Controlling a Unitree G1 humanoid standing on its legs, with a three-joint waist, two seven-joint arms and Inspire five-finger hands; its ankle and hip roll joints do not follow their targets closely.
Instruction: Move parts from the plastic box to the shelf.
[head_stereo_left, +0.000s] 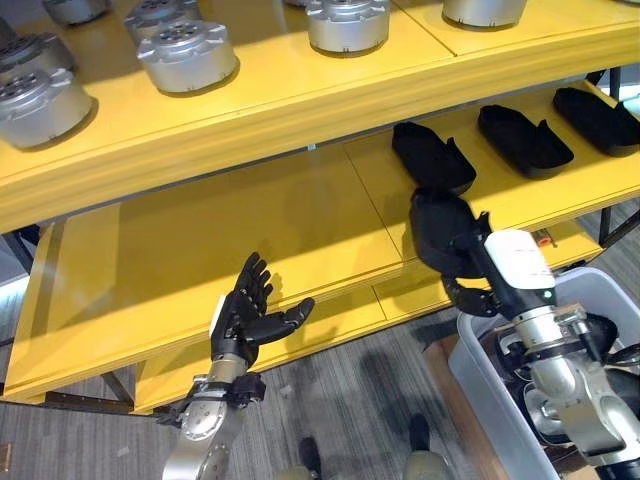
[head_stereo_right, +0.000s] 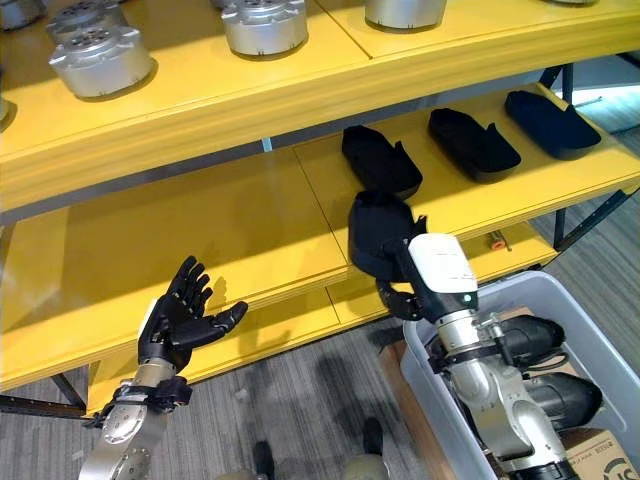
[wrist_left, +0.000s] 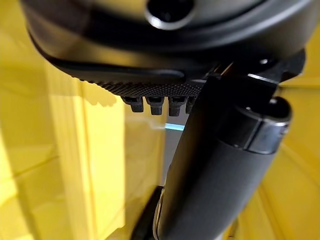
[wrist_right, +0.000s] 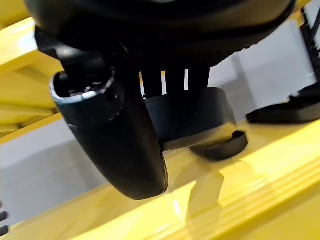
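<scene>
My right hand (head_stereo_left: 476, 292) is shut on a black moulded part (head_stereo_left: 440, 228), which it holds just above the front edge of the lower yellow shelf (head_stereo_left: 250, 230). In the right wrist view the thumb (wrist_right: 115, 145) and fingers clamp the part (wrist_right: 200, 117) over the shelf board. The grey plastic box (head_stereo_right: 590, 310) stands low on the right, under that arm, with more dark parts (head_stereo_right: 545, 395) inside. My left hand (head_stereo_left: 248, 315) is raised in front of the shelf's edge, open, palm facing inward and holding nothing.
Three more black parts (head_stereo_left: 432, 155) (head_stereo_left: 522, 138) (head_stereo_left: 598, 118) lie in a row on the lower shelf, right of centre. Several silver round parts (head_stereo_left: 187, 55) (head_stereo_left: 347, 22) stand on the upper shelf. The lower shelf's left half is bare.
</scene>
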